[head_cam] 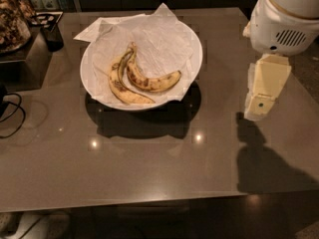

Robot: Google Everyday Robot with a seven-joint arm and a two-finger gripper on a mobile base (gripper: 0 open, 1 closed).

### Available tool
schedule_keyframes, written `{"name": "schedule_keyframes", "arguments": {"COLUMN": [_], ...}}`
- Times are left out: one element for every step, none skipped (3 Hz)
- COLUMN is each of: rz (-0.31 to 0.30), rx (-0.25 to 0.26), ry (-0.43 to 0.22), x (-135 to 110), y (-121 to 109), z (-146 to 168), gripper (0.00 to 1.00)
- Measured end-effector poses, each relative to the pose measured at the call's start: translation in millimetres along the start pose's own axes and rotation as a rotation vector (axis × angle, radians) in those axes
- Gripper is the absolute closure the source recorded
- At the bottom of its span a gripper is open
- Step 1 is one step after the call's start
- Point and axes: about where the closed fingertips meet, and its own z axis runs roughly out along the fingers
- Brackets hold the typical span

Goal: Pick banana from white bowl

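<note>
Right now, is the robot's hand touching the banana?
Apart. The camera view shows the hand right of the white bowl, with table showing between them; the banana lies inside the bowl.

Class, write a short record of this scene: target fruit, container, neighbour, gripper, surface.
target fruit: plump curved yellow banana with brown freckles, in the bowl
container: large round white bowl lined with crumpled white paper
neighbour: slimmer yellow banana with a dark streak, beside the target, stems close
gripper: cream two-finger gripper, over the table, right of the bowl, not touching it
surface: glossy grey-brown table
</note>
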Motion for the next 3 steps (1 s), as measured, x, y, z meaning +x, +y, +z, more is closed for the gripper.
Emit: {"name": "schedule_keyframes", "arguments": {"rz": [0.026, 0.01, -0.049], "rx": [-0.036, -0.083, -0.1], "ry": [-0.066, -0.102, -0.105], "x": [-20, -57, -99], "y": [-5, -19, -32], "z": [-3, -1, 5], "gripper": [0.0, 0.0, 0.0]}}
